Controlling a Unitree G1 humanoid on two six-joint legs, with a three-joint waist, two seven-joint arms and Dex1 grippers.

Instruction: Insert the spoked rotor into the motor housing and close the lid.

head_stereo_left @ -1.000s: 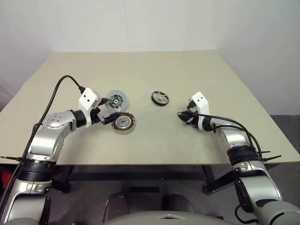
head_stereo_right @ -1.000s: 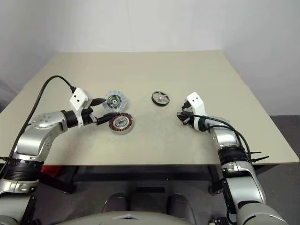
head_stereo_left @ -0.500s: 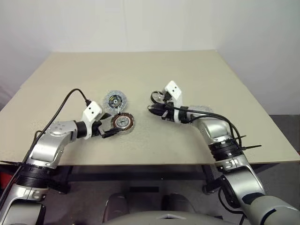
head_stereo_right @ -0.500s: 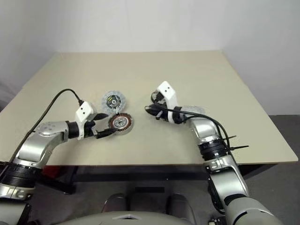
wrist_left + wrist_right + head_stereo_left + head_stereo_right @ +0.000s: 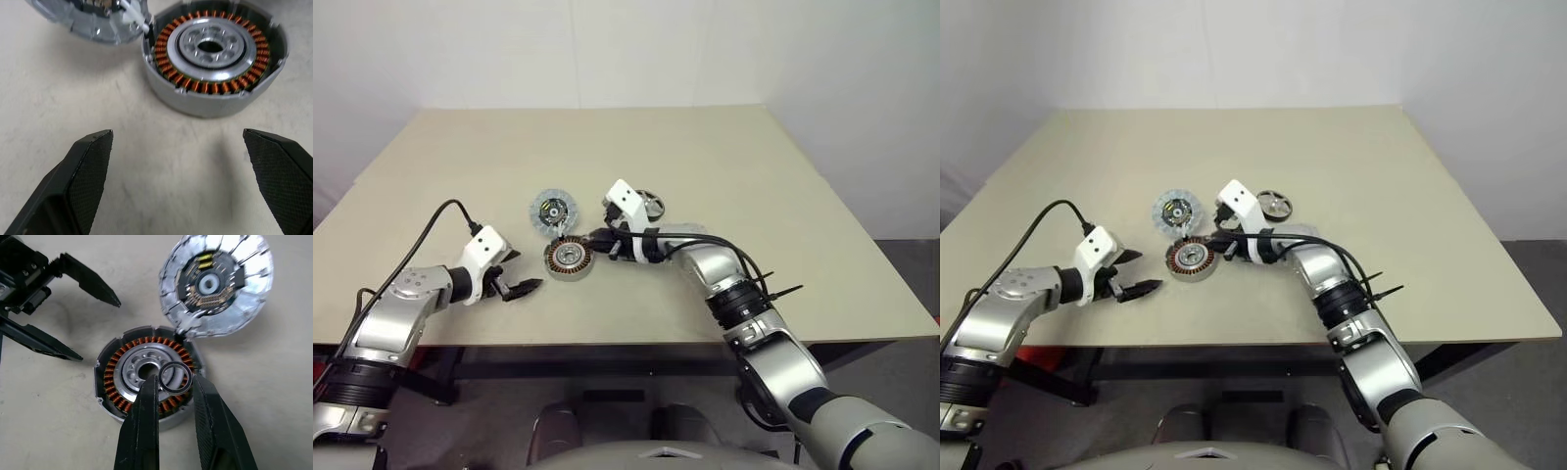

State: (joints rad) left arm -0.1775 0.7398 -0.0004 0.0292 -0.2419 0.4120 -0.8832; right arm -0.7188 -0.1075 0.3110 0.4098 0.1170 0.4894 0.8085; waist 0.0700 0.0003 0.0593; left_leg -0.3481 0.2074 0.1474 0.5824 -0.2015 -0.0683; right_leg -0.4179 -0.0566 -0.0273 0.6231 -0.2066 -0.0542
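Pinching a small dark ring (image 5: 174,378) in the right gripper (image 5: 174,389), directly over the motor housing (image 5: 146,377) (left gripper (image 5: 514,277) wide open, just beside).

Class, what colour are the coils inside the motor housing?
Copper-orange, ringing the inside of the housing around a silvery centre; the left wrist view shows them best.

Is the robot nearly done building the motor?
Not yet. Nothing looks done: the rotor lies on the table, and the lid lies beside the housing. In hand: the right tool pinches a small ring over the housing; the left tool is open. Left: rotor in, lid shut.
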